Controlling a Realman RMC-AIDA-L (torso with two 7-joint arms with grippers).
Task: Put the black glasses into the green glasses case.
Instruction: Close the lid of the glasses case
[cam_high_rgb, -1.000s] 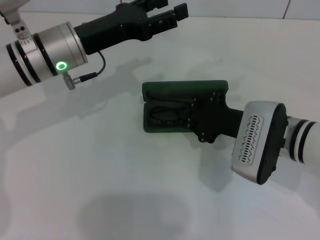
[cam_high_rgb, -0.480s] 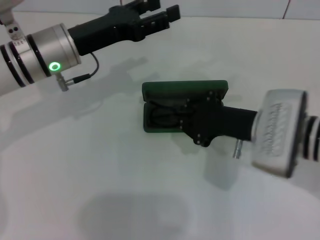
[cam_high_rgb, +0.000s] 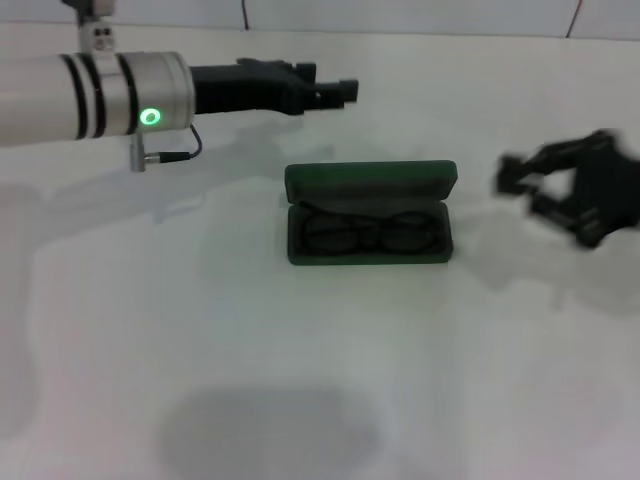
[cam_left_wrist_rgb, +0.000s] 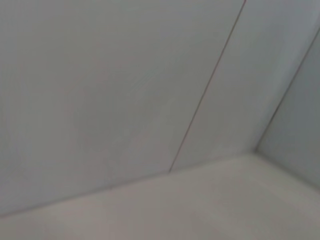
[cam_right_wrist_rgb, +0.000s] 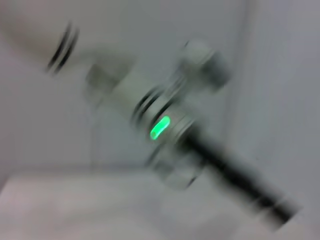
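The green glasses case (cam_high_rgb: 370, 215) lies open in the middle of the white table, its lid standing up at the back. The black glasses (cam_high_rgb: 368, 233) lie folded inside its tray. My right gripper (cam_high_rgb: 522, 192) is nearly closed and empty, off to the right of the case and well clear of it, blurred by motion. My left gripper (cam_high_rgb: 335, 90) is open and empty, held above the table behind and to the left of the case. The left wrist view shows only wall and table. The right wrist view shows my left arm (cam_right_wrist_rgb: 165, 130), blurred.
The white table (cam_high_rgb: 200, 330) runs to a pale wall at the back. A cable (cam_high_rgb: 170, 155) hangs from my left wrist. A soft shadow lies on the table at the near centre.
My right gripper has drawn back to the right from over the case, leaving the glasses inside it. My left arm has swung a little and levelled out.
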